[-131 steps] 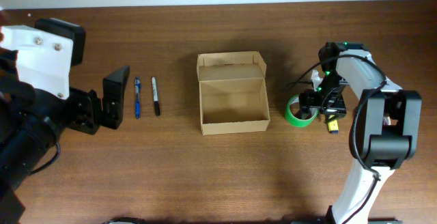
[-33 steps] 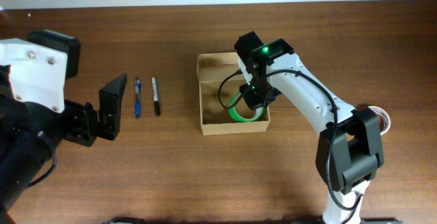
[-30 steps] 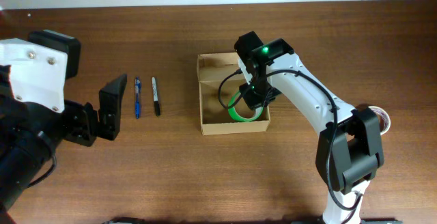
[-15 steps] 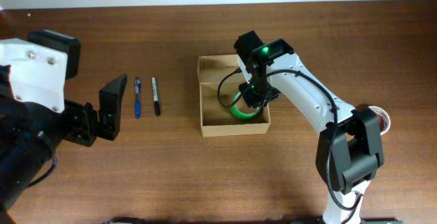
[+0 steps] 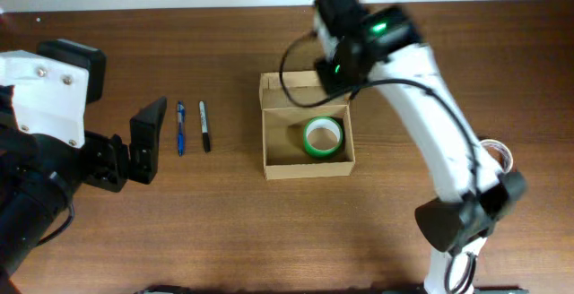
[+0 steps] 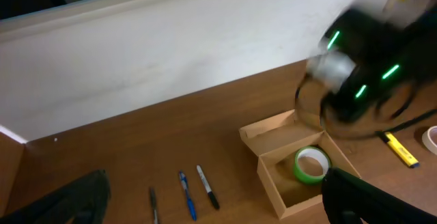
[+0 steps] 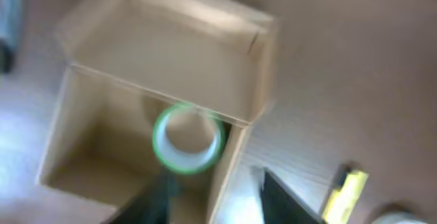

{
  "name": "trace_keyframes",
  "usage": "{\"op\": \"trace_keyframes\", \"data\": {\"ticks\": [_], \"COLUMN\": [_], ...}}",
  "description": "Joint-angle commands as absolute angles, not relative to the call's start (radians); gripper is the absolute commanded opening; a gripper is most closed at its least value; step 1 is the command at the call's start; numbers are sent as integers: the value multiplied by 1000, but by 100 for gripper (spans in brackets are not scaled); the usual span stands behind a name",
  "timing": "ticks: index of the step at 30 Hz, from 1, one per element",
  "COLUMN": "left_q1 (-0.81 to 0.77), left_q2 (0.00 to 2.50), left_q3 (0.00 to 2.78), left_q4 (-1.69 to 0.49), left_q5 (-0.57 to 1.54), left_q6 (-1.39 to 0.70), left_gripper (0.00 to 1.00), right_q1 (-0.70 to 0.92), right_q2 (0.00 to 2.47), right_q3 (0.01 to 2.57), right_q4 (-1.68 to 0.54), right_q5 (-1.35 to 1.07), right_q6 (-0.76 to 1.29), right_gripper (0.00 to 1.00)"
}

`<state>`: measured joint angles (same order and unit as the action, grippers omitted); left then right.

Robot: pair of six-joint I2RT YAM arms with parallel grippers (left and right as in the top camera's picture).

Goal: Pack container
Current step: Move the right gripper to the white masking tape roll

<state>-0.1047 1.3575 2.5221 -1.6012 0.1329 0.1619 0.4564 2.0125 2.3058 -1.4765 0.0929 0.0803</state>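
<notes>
view blurred by motion. tan cardboard container point(image 7: 89, 149) open, flap lid point(image 7: 171, 53) folded back on the far side. green tape roll point(image 7: 188, 138) lies flat inside, hole up, close to the right wall. right gripper point(image 7: 217, 186) fingers point(image 7: 158, 198) apart, nothing between them: one over the inside, one outside the right wall. yellow object point(image 7: 346, 193) on the table point(image 7: 355, 60) right of the box, kind unclear.

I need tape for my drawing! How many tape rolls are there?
2. The green tape roll lies inside the cardboard box; a pale tape roll sits far right, half hidden behind the arm.
</notes>
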Motion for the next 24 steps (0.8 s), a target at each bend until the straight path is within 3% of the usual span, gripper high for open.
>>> {"op": "trace_keyframes", "data": {"ticks": [1, 5, 12, 24], "left_q1": [-109, -109, -109, -109], "left_q2": [1351, 1351, 1351, 1351], "left_q3": [2523, 2523, 2523, 2523], "left_q4": [-1602, -1607, -1576, -1568], "left_q5": [96, 54, 17, -23], "left_q6": [175, 175, 175, 175], "left_gripper": [99, 99, 99, 99], "right_q1": [409, 234, -68, -416], "right_q2": [1954, 1957, 1953, 1955], "right_q3": [2527, 2560, 2420, 1871], "right_q4": [-1562, -1699, -1699, -1579], "right_q5": [232, 228, 110, 130], "right_q6": [88, 125, 144, 134], "right_gripper": [56, 64, 70, 72]}}
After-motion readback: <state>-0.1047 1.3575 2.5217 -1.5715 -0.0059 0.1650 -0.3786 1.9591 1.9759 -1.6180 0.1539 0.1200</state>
